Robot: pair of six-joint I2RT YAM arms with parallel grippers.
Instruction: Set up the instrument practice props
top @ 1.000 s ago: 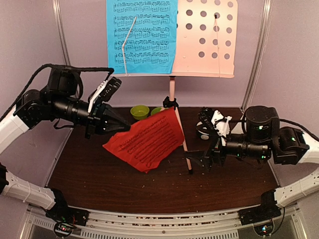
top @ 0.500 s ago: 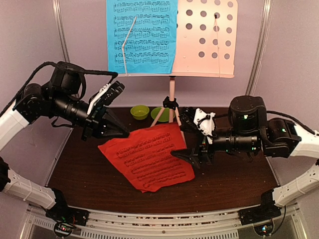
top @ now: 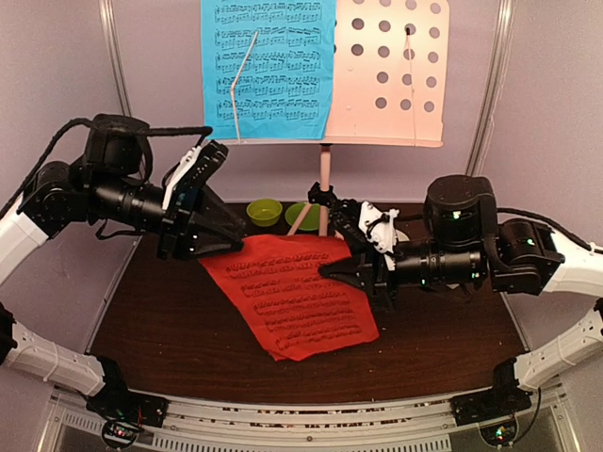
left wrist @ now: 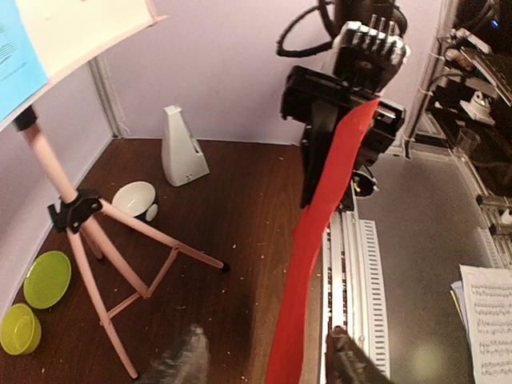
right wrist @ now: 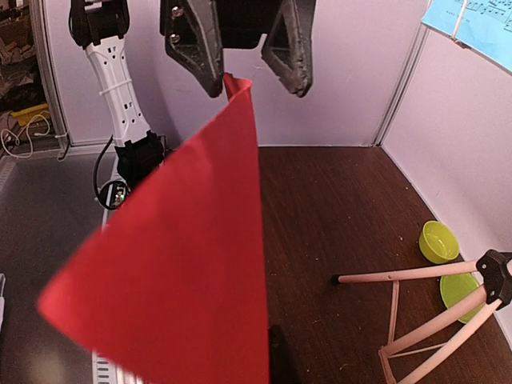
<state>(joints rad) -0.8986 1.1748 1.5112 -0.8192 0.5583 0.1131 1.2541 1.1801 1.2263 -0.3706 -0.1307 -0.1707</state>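
Note:
The red music sheet (top: pixel 292 297) hangs over the table between both arms. My right gripper (top: pixel 330 271) is shut on its right edge; in the right wrist view the sheet (right wrist: pixel 184 264) fans out from the jaws. My left gripper (top: pixel 226 247) is at the sheet's left corner with its fingers spread, and the sheet (left wrist: pixel 320 240) passes edge-on between them. The blue music sheet (top: pixel 268 66) sits on the left half of the pink stand's hole-dotted desk (top: pixel 391 71). The white metronome (left wrist: pixel 182 148) stands by the right wall.
The stand's tripod legs (left wrist: pixel 88 232) spread over the table's back middle. A lime green bowl (top: pixel 265 211) and plate (top: pixel 300 215) lie behind the sheet. A small white bowl (left wrist: pixel 134 200) sits near the metronome. Loose sheet music (left wrist: pixel 488 320) lies off the table.
My right gripper moved left and closed on the red sheet's right edge. My left gripper opened at the left corner. The sheet has gone from hanging steeply to lying flatter.

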